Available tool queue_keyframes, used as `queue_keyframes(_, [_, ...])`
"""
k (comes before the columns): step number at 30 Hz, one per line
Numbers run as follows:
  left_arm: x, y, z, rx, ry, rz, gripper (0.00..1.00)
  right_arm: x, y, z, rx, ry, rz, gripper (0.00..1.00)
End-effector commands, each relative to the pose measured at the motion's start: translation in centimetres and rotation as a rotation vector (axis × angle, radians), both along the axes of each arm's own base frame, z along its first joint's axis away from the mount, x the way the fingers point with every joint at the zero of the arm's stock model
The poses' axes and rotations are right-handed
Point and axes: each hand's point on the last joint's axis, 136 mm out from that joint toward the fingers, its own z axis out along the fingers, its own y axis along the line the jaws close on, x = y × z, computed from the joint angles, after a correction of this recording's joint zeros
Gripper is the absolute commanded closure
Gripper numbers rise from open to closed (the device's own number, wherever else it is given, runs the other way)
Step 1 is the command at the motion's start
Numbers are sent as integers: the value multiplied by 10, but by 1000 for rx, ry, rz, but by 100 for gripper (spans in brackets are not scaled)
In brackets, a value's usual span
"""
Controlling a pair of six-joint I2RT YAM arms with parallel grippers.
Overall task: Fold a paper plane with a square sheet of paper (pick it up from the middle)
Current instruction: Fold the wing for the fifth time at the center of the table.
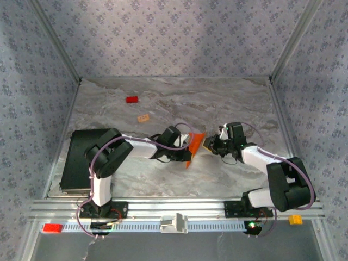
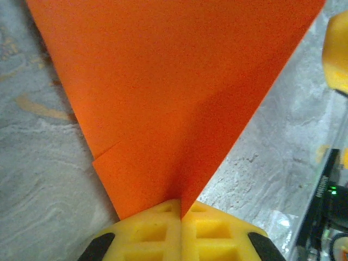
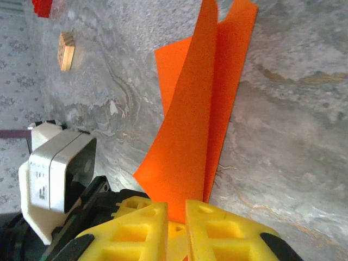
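One hold on the square sheet of paper (image 2: 179,98): left gripper (image 2: 180,211) clamped, right gripper (image 3: 176,211) narrow beside it, empty.

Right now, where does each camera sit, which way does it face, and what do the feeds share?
Top external: fixed above and behind the arms, looking down over the table; both arms show, left pincer and right pincer at the orange paper.
Left wrist: on the left arm, looking along its yellow fingers, shut on the paper.
Right wrist: on the right arm, looking along its fingers, the paper beyond them, toward the red block and tan block.
Shared: all see the paper; top and right wrist show the blocks.
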Motion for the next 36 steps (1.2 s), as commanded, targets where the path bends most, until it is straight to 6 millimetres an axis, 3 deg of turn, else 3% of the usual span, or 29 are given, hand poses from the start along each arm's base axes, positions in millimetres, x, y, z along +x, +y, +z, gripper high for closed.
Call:
queue_keyframes(1, [-3,3,-11,-38,66,11,100,3,5,4,-31,-85,38,84])
queue_keyframes(14, [2,4,-9,-162,154,60,100,10,34,8,73,-88,147,85])
queue_keyframes(36, [5,18,-26,-103,222,157,100,22,49,-13,112,-38,193,84])
